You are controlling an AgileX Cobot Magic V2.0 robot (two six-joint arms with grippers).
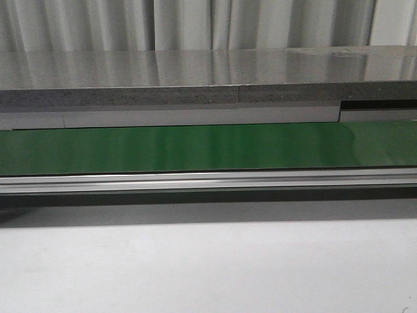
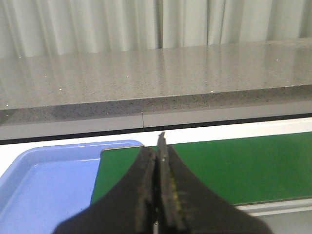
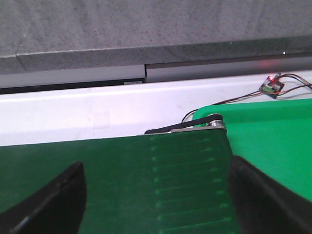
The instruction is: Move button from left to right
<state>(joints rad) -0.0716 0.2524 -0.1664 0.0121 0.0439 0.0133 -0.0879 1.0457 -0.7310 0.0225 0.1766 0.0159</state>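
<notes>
No button shows in any view. My left gripper (image 2: 158, 146) is shut, its black fingers pressed together with nothing visible between them. It hangs over the left end of the green conveyor belt (image 2: 243, 165), next to a blue tray (image 2: 44, 185). My right gripper (image 3: 156, 163) is open and empty, its jaws spread wide over the right end of the belt (image 3: 122, 185). Neither gripper shows in the front view, where the belt (image 1: 208, 147) runs bare across the picture.
A bright green tray (image 3: 273, 141) lies just past the belt's right end. A small circuit board (image 3: 271, 87) with wires sits behind it. A grey stone counter (image 1: 195, 68) runs behind the belt, with curtains beyond. An aluminium rail (image 1: 208, 181) borders the belt's near side.
</notes>
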